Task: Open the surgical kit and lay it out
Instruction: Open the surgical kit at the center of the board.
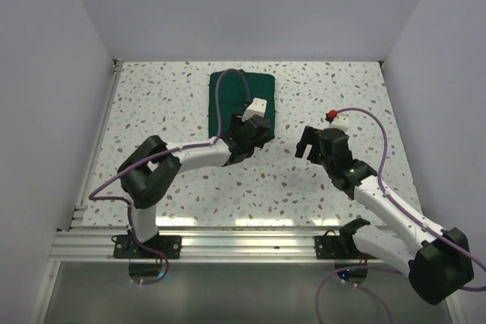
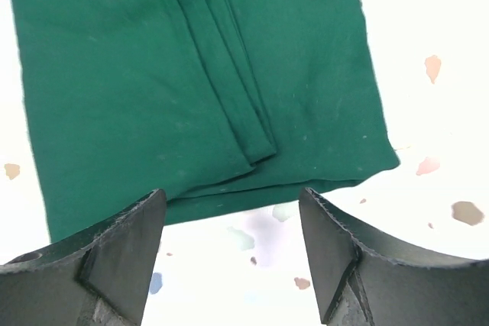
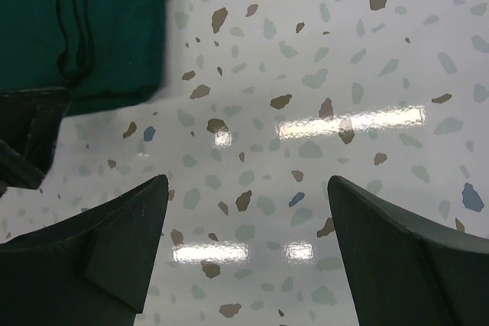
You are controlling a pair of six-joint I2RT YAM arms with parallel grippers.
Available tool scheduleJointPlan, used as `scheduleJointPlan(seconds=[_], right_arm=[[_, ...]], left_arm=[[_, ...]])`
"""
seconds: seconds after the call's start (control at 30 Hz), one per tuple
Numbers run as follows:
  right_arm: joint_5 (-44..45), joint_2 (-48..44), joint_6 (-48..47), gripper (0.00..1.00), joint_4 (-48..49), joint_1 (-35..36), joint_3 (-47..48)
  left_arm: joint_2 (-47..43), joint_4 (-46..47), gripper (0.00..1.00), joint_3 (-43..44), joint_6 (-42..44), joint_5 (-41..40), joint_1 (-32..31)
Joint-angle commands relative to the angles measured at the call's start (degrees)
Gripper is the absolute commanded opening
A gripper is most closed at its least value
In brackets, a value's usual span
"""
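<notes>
The surgical kit is a folded dark green cloth bundle (image 1: 231, 96) lying flat at the back middle of the table. It fills the upper left wrist view (image 2: 191, 74), where a folded flap runs down its middle. My left gripper (image 1: 254, 136) is open and empty, just short of the bundle's near edge (image 2: 233, 211). My right gripper (image 1: 310, 146) is open and empty over bare table to the right of the bundle. The bundle's corner shows at the upper left of the right wrist view (image 3: 84, 28). The steel tray and the instruments are hidden.
White walls close in the speckled table (image 1: 342, 96) on the left, back and right. A metal rail (image 1: 228, 244) runs along the near edge by the arm bases. A purple cable (image 1: 222, 104) of the left arm loops over the bundle.
</notes>
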Motion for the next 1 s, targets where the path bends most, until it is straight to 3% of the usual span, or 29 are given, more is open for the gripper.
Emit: scheduleJointPlan(seconds=[0.0,0.13,0.3,0.57,0.97], right_arm=[[1.05,1.44,0.57,0.89,1.22,0.31,0.74],[1.49,2.24,0.48,0.89,1.13,0.39,0.83],[2.28,2.59,0.48,0.89,0.95,0.31,0.66],[2.46,3.47,0.31,0.88,1.04,0.31,0.83],[3.43,4.35,0.22,0.88,1.30,0.31,0.48]], left_arm=[[-7.27,2.45,0.74,-1.80,0.19,-1.74,-0.10],[-8.34,6.14,0.75,-2.78,5.47,-2.70,0.08],[-0.08,3.68,0.75,3.29,10.13,-4.37,0.78],[2.82,7.90,0.71,3.64,9.78,3.96,7.28],[6.26,9.13,0.68,4.88,10.22,7.12,7.64]])
